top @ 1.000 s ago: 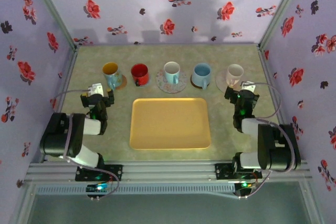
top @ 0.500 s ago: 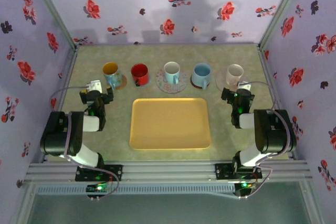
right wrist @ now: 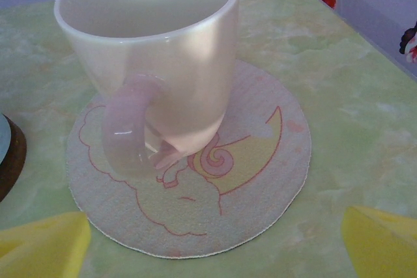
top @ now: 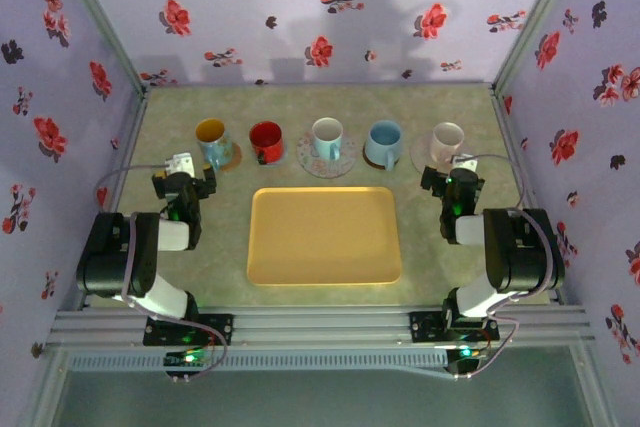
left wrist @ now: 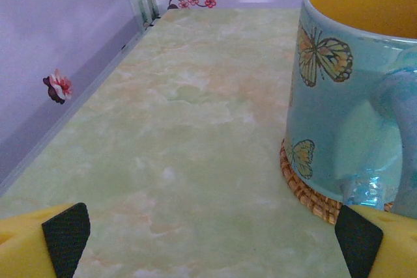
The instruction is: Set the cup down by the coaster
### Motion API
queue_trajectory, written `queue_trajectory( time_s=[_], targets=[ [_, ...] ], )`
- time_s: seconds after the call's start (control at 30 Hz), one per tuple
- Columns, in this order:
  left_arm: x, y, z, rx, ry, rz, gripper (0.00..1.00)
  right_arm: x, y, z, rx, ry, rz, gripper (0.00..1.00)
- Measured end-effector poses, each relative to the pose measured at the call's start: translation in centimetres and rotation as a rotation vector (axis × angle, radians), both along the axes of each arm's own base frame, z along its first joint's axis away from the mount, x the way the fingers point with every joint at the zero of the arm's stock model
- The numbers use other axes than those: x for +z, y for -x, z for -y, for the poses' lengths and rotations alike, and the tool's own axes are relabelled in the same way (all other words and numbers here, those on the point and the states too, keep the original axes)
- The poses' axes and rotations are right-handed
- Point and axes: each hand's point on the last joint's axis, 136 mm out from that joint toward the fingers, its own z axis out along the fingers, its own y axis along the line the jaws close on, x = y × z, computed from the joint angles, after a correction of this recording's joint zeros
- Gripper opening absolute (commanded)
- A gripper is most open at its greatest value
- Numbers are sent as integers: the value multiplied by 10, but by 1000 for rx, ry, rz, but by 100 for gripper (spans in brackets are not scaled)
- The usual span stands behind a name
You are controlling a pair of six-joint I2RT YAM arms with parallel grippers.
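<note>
Several cups stand in a row at the back, each on a coaster. A teal butterfly cup with a yellow inside (top: 210, 137) (left wrist: 339, 96) sits on a woven coaster (left wrist: 306, 190). My left gripper (top: 181, 175) (left wrist: 212, 242) is open just in front of it and a little to its left, nothing between the fingers (left wrist: 65, 239). A pale pink cup (top: 446, 140) (right wrist: 163, 50) stands on a round moon-print coaster (right wrist: 260, 161), handle toward me. My right gripper (top: 452, 179) (right wrist: 215, 239) is open just short of it, holding nothing.
Between those stand a red cup (top: 265, 139), a white cup (top: 327, 137) on a patterned coaster and a blue cup (top: 383, 140). A yellow tray (top: 323, 234) lies mid-table between the arms. Flowered walls close in the left, right and back edges.
The right arm's elbow has swung forward and the gripper has edged slightly toward the pink cup. The left gripper has shifted a little toward the butterfly cup. Both stay open.
</note>
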Motion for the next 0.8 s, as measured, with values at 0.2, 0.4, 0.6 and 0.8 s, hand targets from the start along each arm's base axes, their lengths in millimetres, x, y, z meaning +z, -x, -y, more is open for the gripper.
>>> queue_trajectory(
  time_s=[0.2,0.4,0.6,0.8],
  targets=[
    [0,0,0,0,0,0,100,0,0,0,0,0,0,99],
    [0,0,0,0,0,-1,100,0,0,0,0,0,0,100],
    [-1,0,0,0,0,-4,100,0,0,0,0,0,0,100],
    [-3,1,0,-3,10,-10,100,0,0,0,0,0,0,100]
  ],
)
